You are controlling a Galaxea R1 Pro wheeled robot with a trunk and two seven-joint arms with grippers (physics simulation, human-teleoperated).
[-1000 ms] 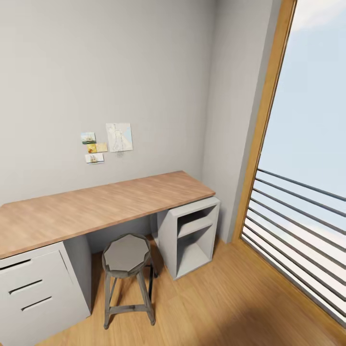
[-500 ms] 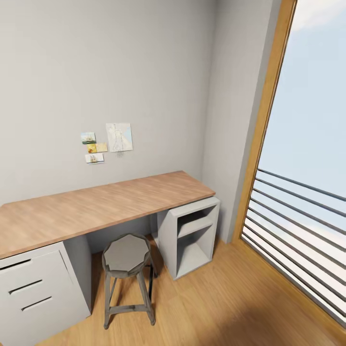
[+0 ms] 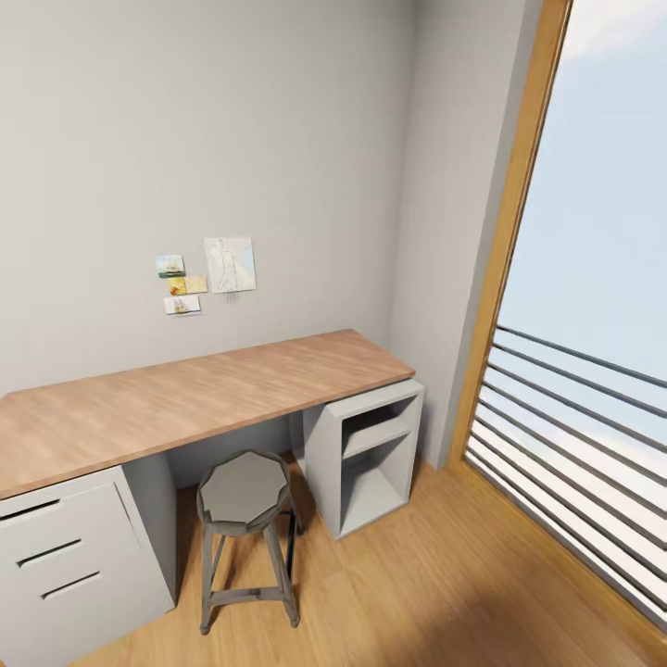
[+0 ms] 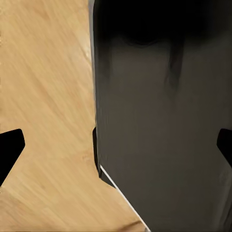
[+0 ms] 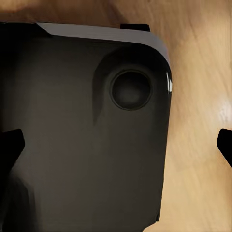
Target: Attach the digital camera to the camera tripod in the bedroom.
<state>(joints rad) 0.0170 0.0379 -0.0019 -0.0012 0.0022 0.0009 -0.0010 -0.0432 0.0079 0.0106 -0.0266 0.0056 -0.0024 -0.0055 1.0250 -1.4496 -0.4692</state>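
Observation:
The digital camera and the camera tripod are out of view. I face a bedroom corner with a long wooden desk [image 3: 185, 398] against a pale grey wall. In the left wrist view my left gripper [image 4: 116, 147] is open, its black fingertips [image 4: 9, 147] far apart over wood floor and a dark body panel [image 4: 159, 121]. In the right wrist view my right gripper [image 5: 116, 145] is open too, with fingertips [image 5: 224, 145] spread above a dark rounded panel [image 5: 82, 135] and nothing held.
A short grey metal stool [image 3: 245, 488] stands in front of the desk. A drawer unit [image 3: 56, 556] and an open shelf unit [image 3: 371, 454] support the desk. A tall wood-framed window [image 3: 519, 213] with horizontal rails fills the right. Light wood floor [image 3: 445, 584] lies ahead.

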